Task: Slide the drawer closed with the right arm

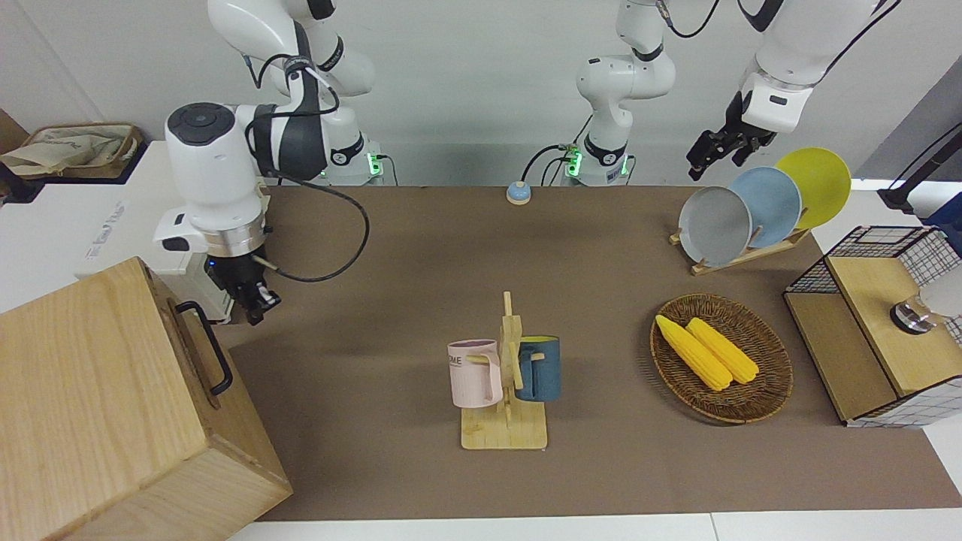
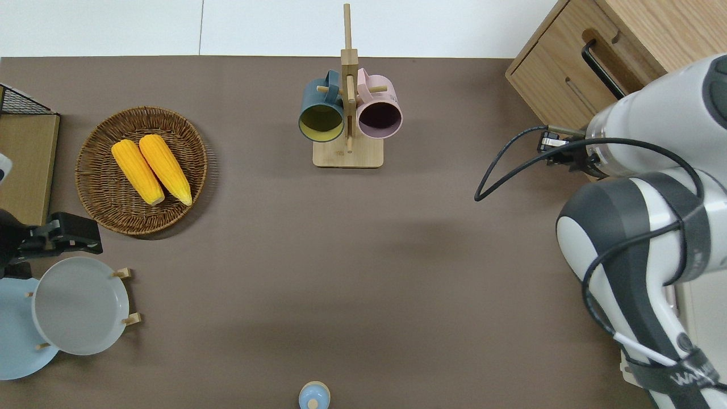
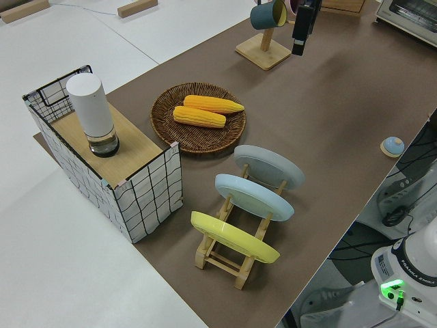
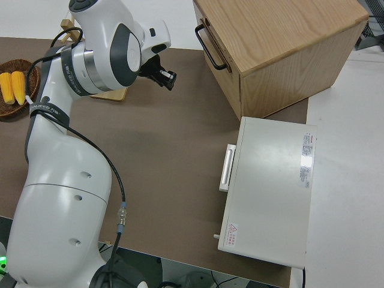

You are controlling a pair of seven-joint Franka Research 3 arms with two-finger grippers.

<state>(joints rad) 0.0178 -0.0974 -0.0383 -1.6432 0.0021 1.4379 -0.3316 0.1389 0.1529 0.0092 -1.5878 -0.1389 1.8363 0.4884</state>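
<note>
The drawer (image 2: 559, 71) sits in the big pale-wood cabinet (image 1: 90, 406) at the right arm's end of the table, and its front looks flush with the cabinet's front. Its black bar handle (image 1: 205, 347) is free; it also shows in the overhead view (image 2: 601, 68) and the right side view (image 4: 209, 41). My right gripper (image 1: 257, 305) hangs partly open and empty over the table just off the cabinet's front, apart from the handle. It also shows in the overhead view (image 2: 552, 145) and the right side view (image 4: 164, 77). My left arm is parked.
A white toaster oven (image 4: 270, 192) stands beside the cabinet, nearer to the robots. A wooden mug rack (image 1: 505, 391) with two mugs stands mid-table. A basket (image 1: 774, 376) with corn, a plate rack (image 1: 751, 252) and a wire-mesh box (image 1: 872, 323) stand toward the left arm's end.
</note>
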